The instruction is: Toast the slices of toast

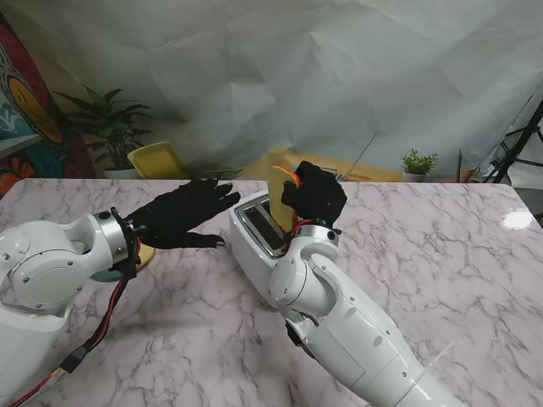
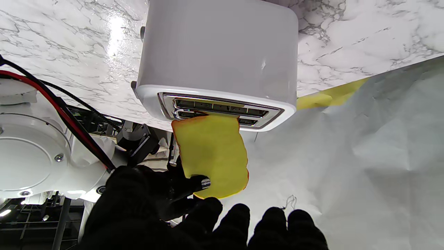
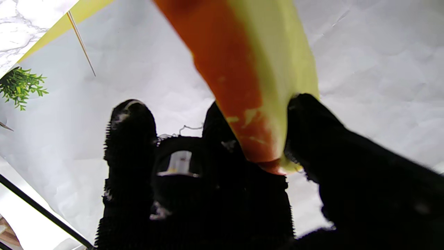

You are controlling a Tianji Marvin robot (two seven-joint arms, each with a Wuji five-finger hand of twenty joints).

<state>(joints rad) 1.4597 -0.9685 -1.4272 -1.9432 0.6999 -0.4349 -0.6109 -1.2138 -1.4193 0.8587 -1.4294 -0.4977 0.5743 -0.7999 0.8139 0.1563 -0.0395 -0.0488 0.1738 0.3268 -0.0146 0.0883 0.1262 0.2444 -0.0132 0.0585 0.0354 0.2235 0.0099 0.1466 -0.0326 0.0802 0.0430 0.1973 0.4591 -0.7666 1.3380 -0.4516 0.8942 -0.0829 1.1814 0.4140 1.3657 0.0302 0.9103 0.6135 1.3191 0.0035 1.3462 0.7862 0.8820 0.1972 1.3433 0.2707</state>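
A white toaster [image 1: 257, 225] stands in the middle of the marble table, its two slots [image 2: 218, 110] facing up. My right hand [image 1: 314, 197] is shut on a yellow toast slice with an orange crust [image 1: 282, 185], held upright over the toaster's top. In the left wrist view the slice [image 2: 211, 152] has its lower edge right at the slot nearer to my right arm. The right wrist view shows thumb and fingers [image 3: 322, 139] pinching the slice [image 3: 249, 76]. My left hand [image 1: 182, 214] hovers open to the left of the toaster, fingers spread and pointing at it.
A yellow-orange thing [image 1: 146, 254] lies on the table under my left wrist, mostly hidden. A yellow chair [image 1: 159, 160] and a potted plant [image 1: 106, 127] stand behind the table's far left edge; a small plant [image 1: 417, 164] is at the far right.
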